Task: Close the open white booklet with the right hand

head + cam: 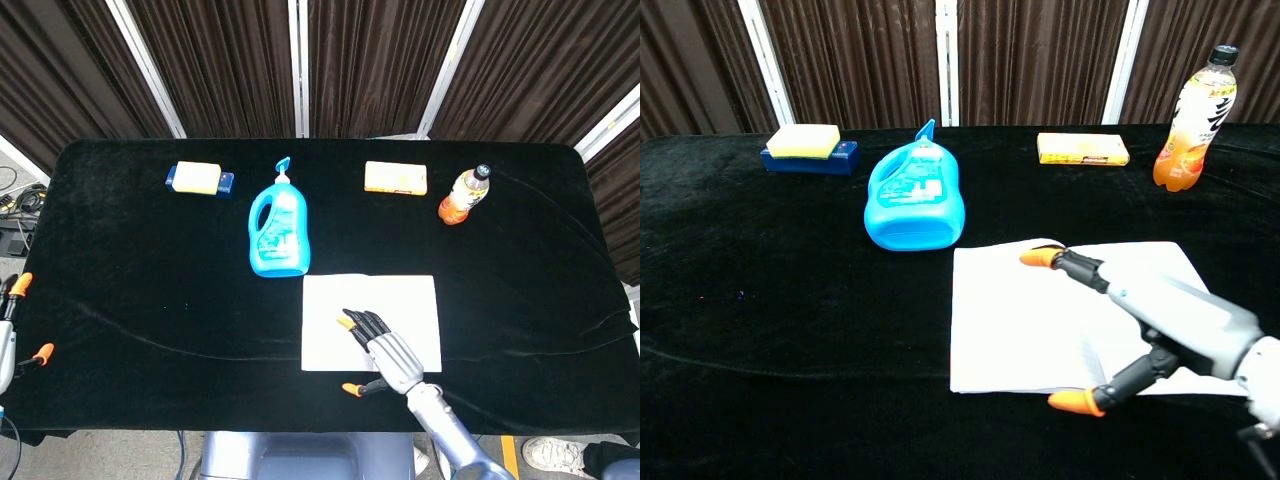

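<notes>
A black cloth covered the table [150, 300], and dark pleated curtains [370, 60] hung behind its far edge. My left hand [10, 330] barely showed at the near left edge, its fingers open and empty. My right hand [385, 352] lay spread and empty over the near middle of the open white booklet [330, 315], which lay flat at near centre. Farther off stood a blue detergent bottle [278, 225], a sponge [200, 178], a yellow pack [395, 177] and an orange drink bottle [463, 195].
</notes>
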{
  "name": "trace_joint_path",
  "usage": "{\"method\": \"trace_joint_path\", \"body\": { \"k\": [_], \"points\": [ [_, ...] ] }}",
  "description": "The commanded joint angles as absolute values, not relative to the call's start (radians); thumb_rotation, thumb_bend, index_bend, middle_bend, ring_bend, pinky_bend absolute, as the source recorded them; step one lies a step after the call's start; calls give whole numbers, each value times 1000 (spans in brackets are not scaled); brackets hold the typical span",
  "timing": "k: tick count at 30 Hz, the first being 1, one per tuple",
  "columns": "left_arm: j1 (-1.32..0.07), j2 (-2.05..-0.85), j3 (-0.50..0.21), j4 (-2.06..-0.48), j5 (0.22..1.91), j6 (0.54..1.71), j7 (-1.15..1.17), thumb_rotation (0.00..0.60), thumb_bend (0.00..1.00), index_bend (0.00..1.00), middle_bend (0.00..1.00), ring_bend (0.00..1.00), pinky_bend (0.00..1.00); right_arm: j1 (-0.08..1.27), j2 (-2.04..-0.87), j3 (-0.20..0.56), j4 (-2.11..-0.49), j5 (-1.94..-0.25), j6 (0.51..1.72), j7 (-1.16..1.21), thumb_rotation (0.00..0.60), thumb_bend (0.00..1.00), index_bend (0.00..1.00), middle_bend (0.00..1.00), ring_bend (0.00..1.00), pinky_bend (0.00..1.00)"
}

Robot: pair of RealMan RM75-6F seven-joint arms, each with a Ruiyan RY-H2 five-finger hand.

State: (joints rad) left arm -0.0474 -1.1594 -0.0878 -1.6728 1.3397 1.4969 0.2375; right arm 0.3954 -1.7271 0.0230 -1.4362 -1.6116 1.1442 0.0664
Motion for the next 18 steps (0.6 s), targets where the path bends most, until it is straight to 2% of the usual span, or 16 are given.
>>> {"method": "trace_joint_path", "body": {
  "k": [1,18],
  "points": [
    [-48,-1152,-92,-1676,1329,1492,231,600,213,0,0,0,0,404,-1777,32,-1386,-1588,1140,48,600,44,0,0,0,0],
    [-52,-1125,-98,-1688,1294,1469,212,600,216,0,0,0,0,426,-1912,46,-1209,-1524,1116,11,600,49,0,0,0,0]
  ]
}}
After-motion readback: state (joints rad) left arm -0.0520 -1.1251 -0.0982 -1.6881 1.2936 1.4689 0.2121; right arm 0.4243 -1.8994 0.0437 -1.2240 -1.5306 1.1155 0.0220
